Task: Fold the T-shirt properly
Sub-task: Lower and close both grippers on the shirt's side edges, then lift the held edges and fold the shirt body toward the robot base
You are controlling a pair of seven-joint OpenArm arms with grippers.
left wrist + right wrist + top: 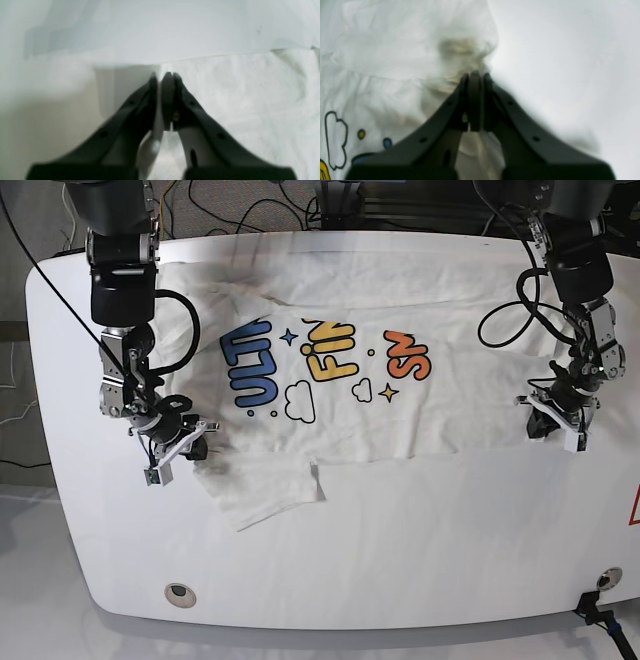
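Standing over the white, round-cornered table (330, 570), two black, jointed robot arms are working at the T-shirt's near edge, as I'm watching with twelve o'clock at the top of the base view.

Toward nine o'clock, the right gripper (190, 452), black and slim-fingered, is pinching white cloth, its jaws nearly together with the fabric between them. Just beside it, toward seven o'clock, a plain white flap (265, 495) of the shirt is lying spread on the tabletop, pointing down toward the near side. Further toward seven, a round metal-coloured fitting (180, 595) is sitting in the table.

Across the middle, the large white cotton T-shirt (420, 425) is stretching between the arms, covering much of the table's upper half. Its print is showing partly: blue lettering toward ten o'clock, yellow near twelve, orange toward one, with outlined clouds and small stars among them. Plain white cloth is lying beyond the print, toward twelve, and creases are running across it.

At three o'clock, the left gripper (550, 428), also black, is holding the shirt's other near corner, its jaws narrow around a thin strip of cloth. Toward four, a second round fitting (609, 579) is resting near the table's edge.
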